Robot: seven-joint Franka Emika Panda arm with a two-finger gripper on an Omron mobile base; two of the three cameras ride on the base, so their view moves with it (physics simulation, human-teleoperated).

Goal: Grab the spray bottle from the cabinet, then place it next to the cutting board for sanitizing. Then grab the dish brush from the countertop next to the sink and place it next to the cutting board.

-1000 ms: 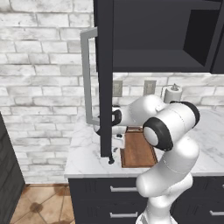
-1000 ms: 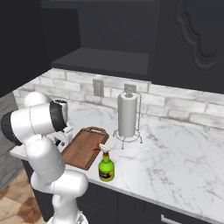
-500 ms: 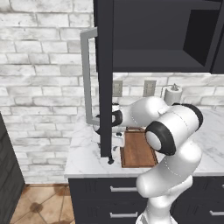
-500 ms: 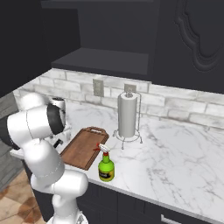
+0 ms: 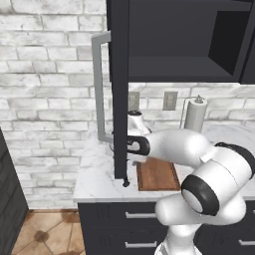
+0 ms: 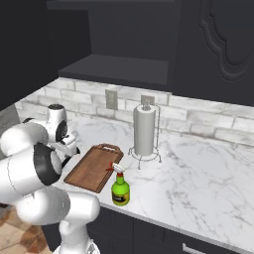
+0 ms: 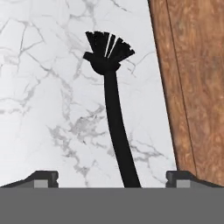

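The end effector [image 7: 112,178] stood wide open above the dish brush [image 7: 113,113], whose handle ran between its tips toward bristles at twelve o'clock. The brush lay on the marble surface [image 7: 48,96], just beside the cutting board [image 7: 197,83] at three o'clock. The spray bottle [image 6: 120,186] stood beside the board's far edge.

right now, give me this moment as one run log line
gripper: open, straddling handle | dish brush: lying on countertop beside cutting board | spray bottle: upright at board's other side
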